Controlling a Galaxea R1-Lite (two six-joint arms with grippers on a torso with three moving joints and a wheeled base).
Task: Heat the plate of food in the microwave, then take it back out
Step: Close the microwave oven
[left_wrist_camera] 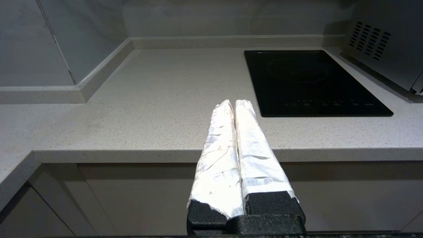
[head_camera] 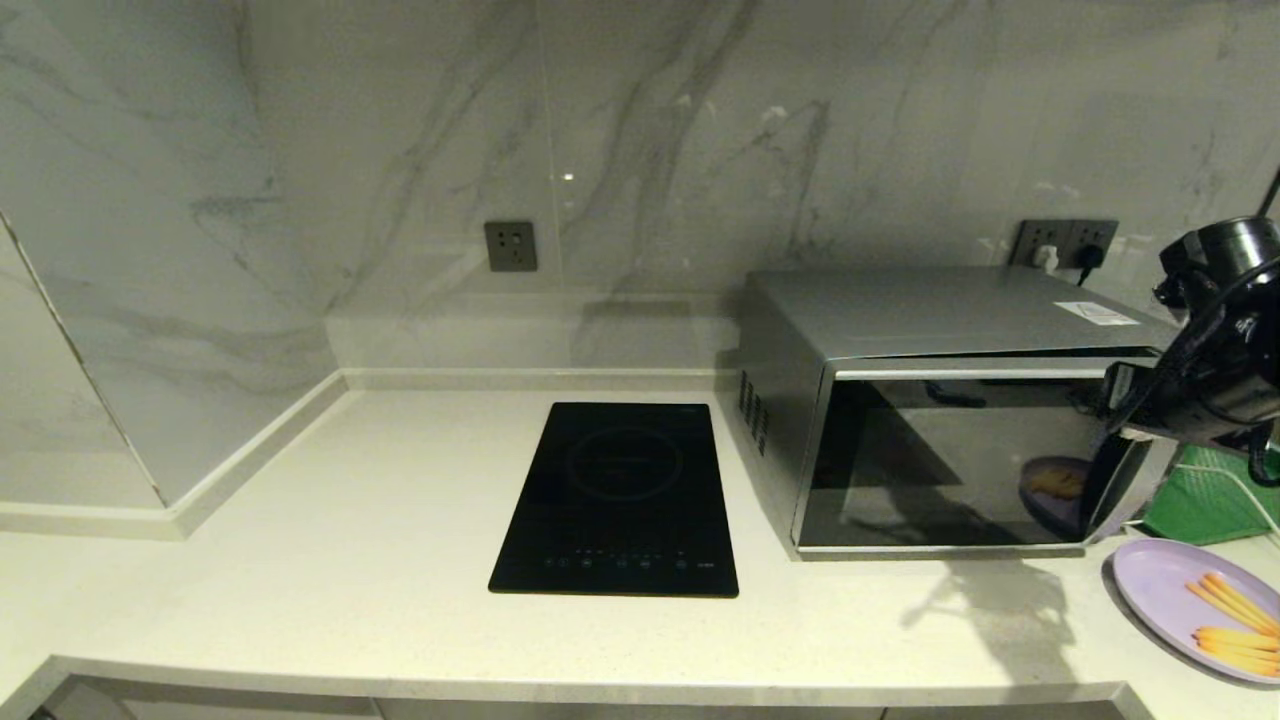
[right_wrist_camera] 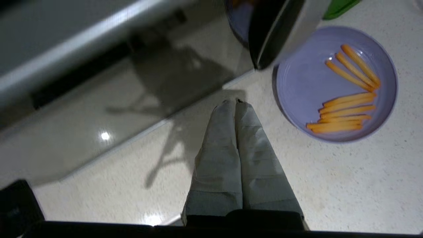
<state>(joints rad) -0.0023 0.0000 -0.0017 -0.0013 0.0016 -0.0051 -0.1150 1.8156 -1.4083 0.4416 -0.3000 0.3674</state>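
Observation:
The silver microwave (head_camera: 950, 400) stands at the right of the counter. Its dark glass door (right_wrist_camera: 115, 82) reflects the plate, and its curved handle (right_wrist_camera: 277, 33) runs down the door's right side. The lavender plate of food (head_camera: 1190, 605) lies on the counter in front of the microwave's right corner, with several yellow-orange sticks (right_wrist_camera: 347, 105) on it. My right arm (head_camera: 1220, 340) hangs by the microwave's upper right. My right gripper (right_wrist_camera: 235, 101) is shut and empty, above the counter before the door, left of the plate (right_wrist_camera: 333, 82). My left gripper (left_wrist_camera: 234, 102) is shut and empty, parked before the counter's front edge.
A flat black induction hob (head_camera: 620, 495) lies mid-counter, left of the microwave. A green tray (head_camera: 1200, 500) sits behind the plate, right of the microwave. Marble walls close the back and left, with sockets (head_camera: 510, 246) on the back wall and plugs (head_camera: 1065, 245) behind the microwave.

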